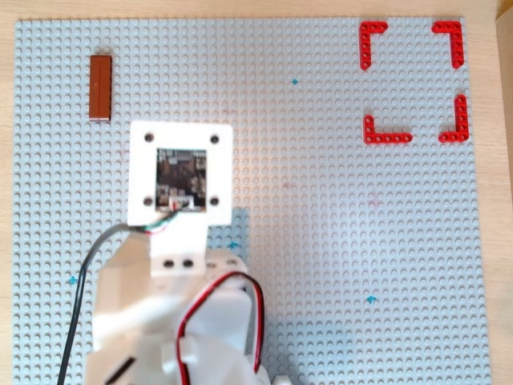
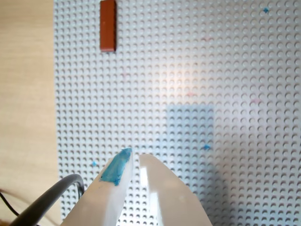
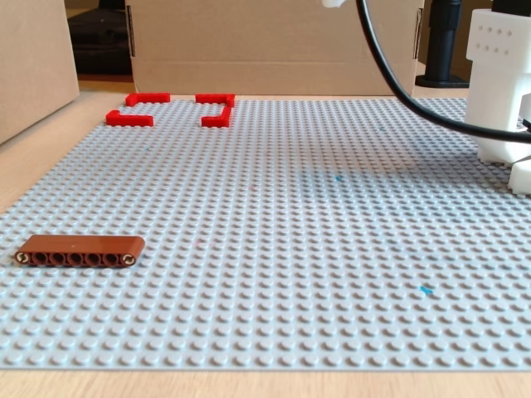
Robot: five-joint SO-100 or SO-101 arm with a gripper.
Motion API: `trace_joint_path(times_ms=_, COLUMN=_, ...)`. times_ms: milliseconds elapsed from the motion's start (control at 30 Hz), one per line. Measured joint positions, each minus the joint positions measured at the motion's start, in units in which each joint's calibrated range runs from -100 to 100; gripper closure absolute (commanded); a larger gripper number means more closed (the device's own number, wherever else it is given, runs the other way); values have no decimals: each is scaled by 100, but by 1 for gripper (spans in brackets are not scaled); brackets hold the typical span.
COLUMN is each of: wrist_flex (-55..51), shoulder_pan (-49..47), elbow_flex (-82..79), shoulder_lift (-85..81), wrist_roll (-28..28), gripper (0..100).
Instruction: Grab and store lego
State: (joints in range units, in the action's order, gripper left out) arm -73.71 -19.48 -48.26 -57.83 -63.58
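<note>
Wrist view: lego (image 2: pixel 107 25) lies flat on baseplate (image 2: pixel 197 70) at 11 o'clock from pincer (image 2: pixel 133 154), well apart. Pincer fingers white, smooth, tapered; tips nearly together, narrow slit between, empty; one tip (image 2: pixel 117 167) smeared blue. Overhead view: lego (image 1: pixel 100 87) near plate's upper-left corner, long, narrow, reddish-brown, lengthwise groove. Fixed view: row of round holes along lego's (image 3: pixel 79 249) side. Plate grey, studded. Four red L-shaped corners (image 1: pixel 413 81) outline square at 2 o'clock.

On the baseplate (image 1: pixel 321 241) in the overhead view, the lego (image 1: pixel 100 87) lies near its upper-left corner, my tool (image 2: pixel 134 155) below and right of it, four corner pieces (image 1: pixel 413 80) at the baseplate's upper right.
</note>
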Motion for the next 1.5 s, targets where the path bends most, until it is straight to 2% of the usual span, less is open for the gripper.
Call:
trace_joint_path(times_ms=267, wrist_flex=-216, shoulder_pan=-372, elbow_flex=2992, shoulder_lift=3333, wrist_roll=-31, gripper=98)
trace_joint_path(times_ms=533, wrist_flex=-372, shoulder_pan=-723, elbow_flex=5273, shoulder_lift=5758, wrist_roll=-67, gripper=98)
trace_joint_path(times_ms=733, wrist_flex=-415, shoulder_pan=-946, elbow_flex=6679, shoulder_lift=7222, wrist_roll=-77, gripper=89)
trace_joint_path(times_ms=1033, wrist_flex=-415, shoulder_pan=-1132, elbow_flex=7986, shoulder_lift=8729, wrist_roll=-72, gripper=87)
trace_joint_path(times_ms=1200, wrist_flex=-432, shoulder_pan=-1140, elbow_flex=8301, shoulder_lift=9301, wrist_roll=-72, gripper=78)
trace_joint_path(times_ms=1500, wrist_flex=-432, shoulder_pan=-1140, elbow_flex=8770, shoulder_lift=9874, wrist_roll=-57, gripper=78)
